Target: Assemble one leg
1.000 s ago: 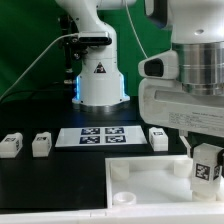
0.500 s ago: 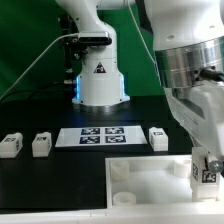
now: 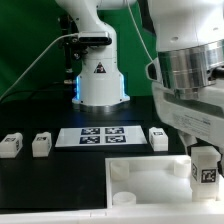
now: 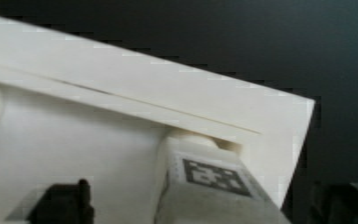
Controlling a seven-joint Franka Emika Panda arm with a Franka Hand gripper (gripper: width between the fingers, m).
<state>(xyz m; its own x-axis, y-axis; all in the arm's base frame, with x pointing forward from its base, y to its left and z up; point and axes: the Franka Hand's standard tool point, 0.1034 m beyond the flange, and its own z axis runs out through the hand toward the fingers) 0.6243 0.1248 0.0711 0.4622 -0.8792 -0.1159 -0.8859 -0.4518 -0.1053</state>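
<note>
One leg (image 3: pixel 206 172), a small white block with a tag, stands upright at the white panel's (image 3: pixel 145 172) corner on the exterior view's right. My gripper (image 3: pixel 205 158) is right above it, with its fingers on either side. In the wrist view the leg (image 4: pixel 215 178) rises between my fingers (image 4: pixel 62 200). A gap of white panel (image 4: pixel 87 120) shows beside one finger, so my gripper (image 4: pixel 208 205) looks open. Three more legs lie on the black table: two (image 3: pixel 11 144) (image 3: pixel 41 144) at the exterior view's left and one (image 3: pixel 158 137) near the panel.
The marker board (image 3: pixel 95 136) lies on the table in front of the robot base (image 3: pixel 100 80). The panel has a raised rim and a round socket (image 3: pixel 123 197) at its near corner. A green backdrop stands behind.
My wrist has turned about the leg. The leg has stayed at the panel's right corner with its tag still facing the camera.
</note>
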